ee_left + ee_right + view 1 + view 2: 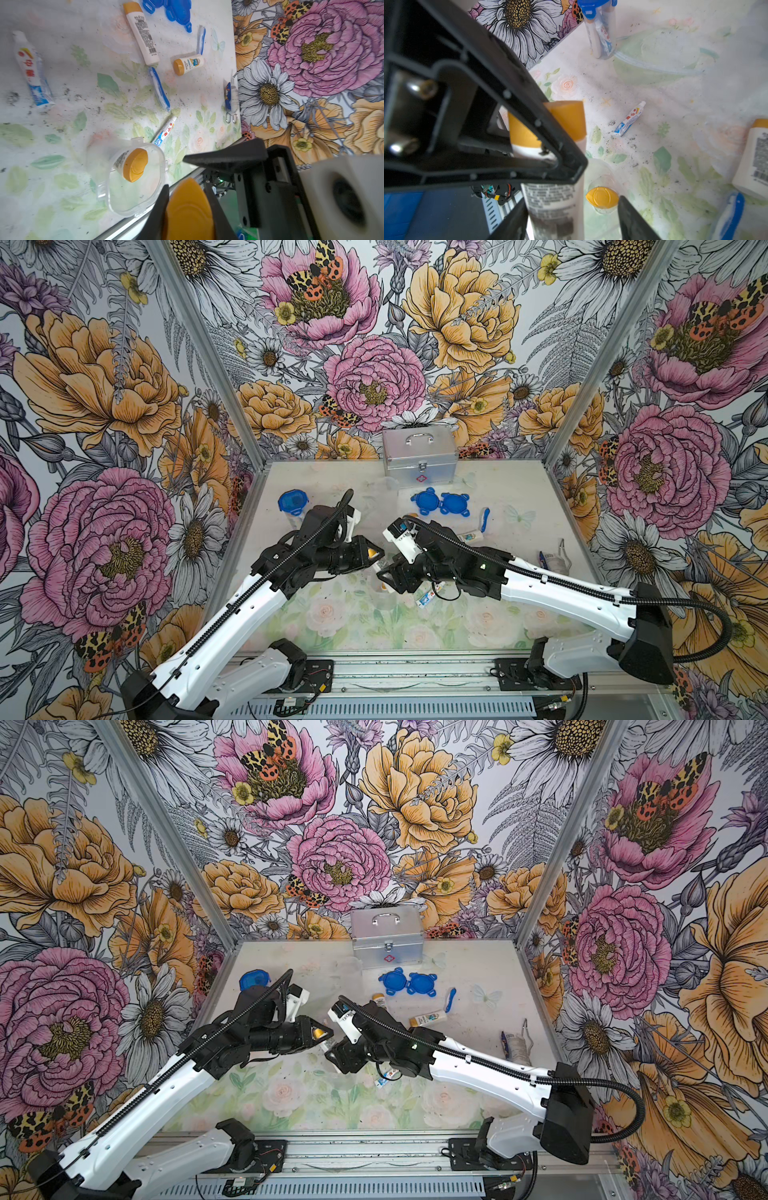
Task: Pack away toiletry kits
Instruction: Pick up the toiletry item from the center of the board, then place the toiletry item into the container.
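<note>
left gripper (186, 188) was clamped on the cap of the bottle (550, 199), right gripper (572, 199) had jaws wider than its body, likely a handover so left could drop it into the cup (110, 199) just beneath both, beside a second bottle (133, 166)

The floral-printed table (498, 489) carries a silver case (419, 456). Just in front of the case lie two blue lids (428, 501). Farther from it lie a toothbrush (485, 519), a capped bottle (471, 536) and a small tube (428, 598). A lidded cup (293, 502) stands well to the case's left.
</note>
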### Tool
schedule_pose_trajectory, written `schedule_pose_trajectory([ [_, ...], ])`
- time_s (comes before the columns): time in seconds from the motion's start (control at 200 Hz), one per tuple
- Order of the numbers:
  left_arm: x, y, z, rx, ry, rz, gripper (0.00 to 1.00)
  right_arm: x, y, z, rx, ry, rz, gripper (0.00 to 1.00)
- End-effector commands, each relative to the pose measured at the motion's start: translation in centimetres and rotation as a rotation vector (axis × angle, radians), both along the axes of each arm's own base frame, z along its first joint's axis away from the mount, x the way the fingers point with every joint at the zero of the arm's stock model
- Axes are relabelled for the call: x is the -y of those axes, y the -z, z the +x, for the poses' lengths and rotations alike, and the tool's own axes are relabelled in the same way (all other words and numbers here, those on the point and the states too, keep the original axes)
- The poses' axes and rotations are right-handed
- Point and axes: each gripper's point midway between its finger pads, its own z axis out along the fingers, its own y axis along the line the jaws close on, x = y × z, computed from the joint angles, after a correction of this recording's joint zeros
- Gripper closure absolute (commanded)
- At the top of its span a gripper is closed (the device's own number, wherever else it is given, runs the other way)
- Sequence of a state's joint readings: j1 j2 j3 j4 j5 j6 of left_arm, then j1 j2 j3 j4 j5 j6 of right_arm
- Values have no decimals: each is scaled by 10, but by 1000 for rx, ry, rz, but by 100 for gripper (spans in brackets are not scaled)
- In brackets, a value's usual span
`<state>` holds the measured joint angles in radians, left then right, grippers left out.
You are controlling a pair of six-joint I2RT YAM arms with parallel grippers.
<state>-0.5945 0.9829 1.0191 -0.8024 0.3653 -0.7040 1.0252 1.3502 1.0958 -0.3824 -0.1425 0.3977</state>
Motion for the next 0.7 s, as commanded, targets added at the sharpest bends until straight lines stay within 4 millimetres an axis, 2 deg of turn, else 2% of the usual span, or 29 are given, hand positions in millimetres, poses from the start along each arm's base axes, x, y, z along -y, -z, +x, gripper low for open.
schedule_pose_trajectory([
  [0.0, -17, -18, 3, 166, -8, 157, 100, 24, -7, 17, 4, 130, 39, 26],
  [0.145, -20, -14, 8, 234, -39, 281, 100, 65, 8, 37, -36, 280, 30, 22],
  [0.235, -20, -15, 12, 276, -60, 336, 100, 101, 32, 54, -93, 432, -31, 21],
  [0.32, -17, -18, 14, 322, -51, 381, 100, 124, 49, 63, -140, 516, -70, 21],
  [0.495, -14, -10, 17, 392, -26, 512, 100, 144, 81, 68, -238, 585, -155, 20],
  [0.695, -9, -3, 16, 432, -4, 585, 100, 144, 112, 69, -354, 608, -207, 21],
])
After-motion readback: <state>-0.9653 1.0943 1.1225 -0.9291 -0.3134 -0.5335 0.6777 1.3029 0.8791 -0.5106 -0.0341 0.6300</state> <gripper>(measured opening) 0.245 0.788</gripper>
